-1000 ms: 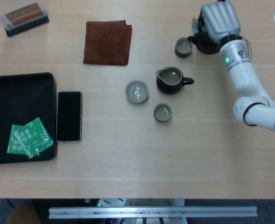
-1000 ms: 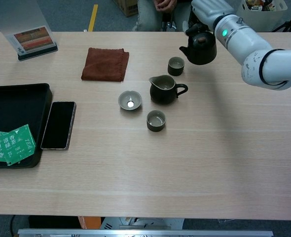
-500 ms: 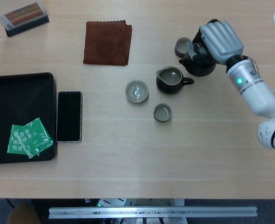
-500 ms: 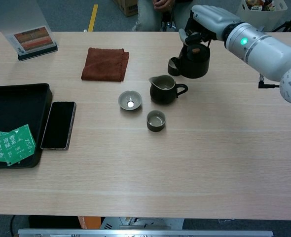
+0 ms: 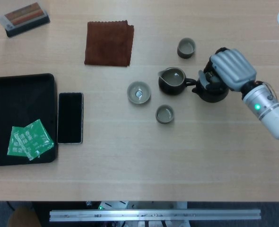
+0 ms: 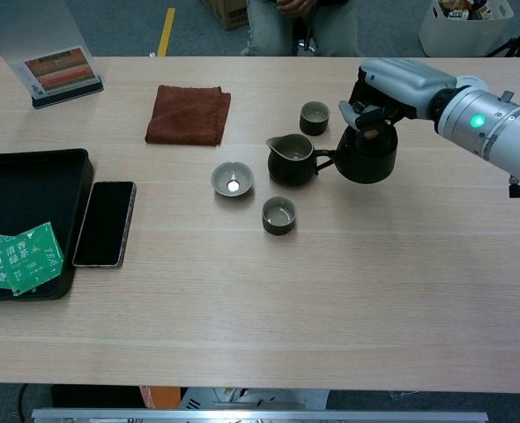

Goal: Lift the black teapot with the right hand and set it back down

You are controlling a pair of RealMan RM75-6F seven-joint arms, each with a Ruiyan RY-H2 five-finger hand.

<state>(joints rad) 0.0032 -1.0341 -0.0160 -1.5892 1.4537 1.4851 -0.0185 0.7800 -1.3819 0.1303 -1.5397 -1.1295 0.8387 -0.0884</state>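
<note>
The right hand (image 6: 392, 85) grips the black teapot (image 6: 367, 157) from above, its fingers curled over the top and handle. The teapot sits just right of the dark pitcher (image 6: 290, 160), its spout close to the pitcher's handle; whether the two touch cannot be told. Whether the teapot's base rests on the table (image 6: 330, 291) or hangs just above it cannot be told either. In the head view the hand (image 5: 230, 69) covers most of the teapot (image 5: 210, 92), and only the pot's lower left side shows.

Three small cups stand near the pitcher (image 5: 172, 81): one behind it (image 6: 314, 117), one in front of it (image 6: 278, 214), and a shallow one to its left (image 6: 233, 179). A brown cloth (image 6: 189, 115) lies folded further back and to the left. A black phone (image 6: 106, 223) lies just beside a black tray (image 6: 22, 181) at the left edge of the table; green packets (image 6: 20, 256) rest in the tray's near corner. A card stand (image 6: 62, 73) sits at the far left corner of the table.

The left hand appears in neither view.
</note>
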